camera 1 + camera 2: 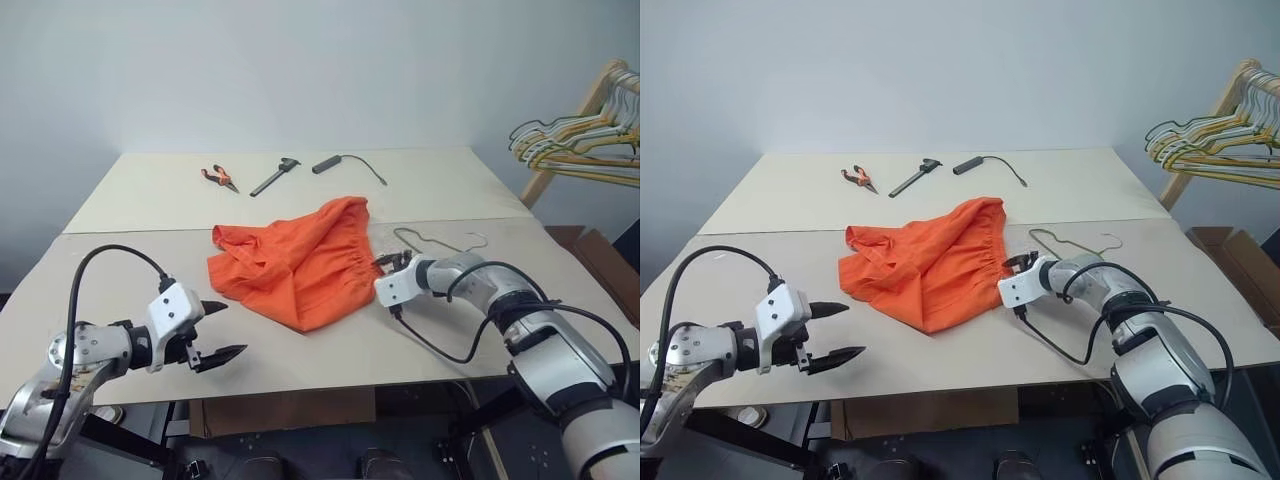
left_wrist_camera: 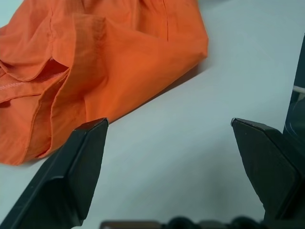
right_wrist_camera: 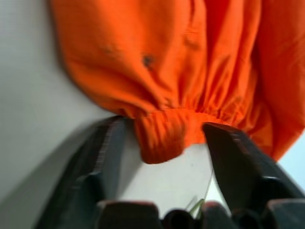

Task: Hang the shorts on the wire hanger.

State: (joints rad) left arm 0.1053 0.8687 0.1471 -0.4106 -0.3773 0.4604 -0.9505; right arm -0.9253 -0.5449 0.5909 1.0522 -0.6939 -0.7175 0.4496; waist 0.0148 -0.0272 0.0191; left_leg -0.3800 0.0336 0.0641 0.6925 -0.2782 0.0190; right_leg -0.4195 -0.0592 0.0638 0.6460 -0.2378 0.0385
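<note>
While the right end effector (image 3: 162, 143) straddles the shorts' (image 1: 295, 262) waistband with fingers apart, it may pinch too little and slip; the wire hanger (image 1: 435, 242) lies just beyond it. The left end effector (image 1: 215, 330) hangs spread.

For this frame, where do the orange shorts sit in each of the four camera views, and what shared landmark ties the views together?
Left eye view: the shorts lie mid-table, just left of the right gripper.
Right eye view: mid-table again, slightly further left in the picture.
Left wrist view: a folded edge lies beyond the left gripper, whose jaws stand wide apart.
Right wrist view: the gathered waistband sits between the two fingers.
Shared landmark: the pale table.
</note>
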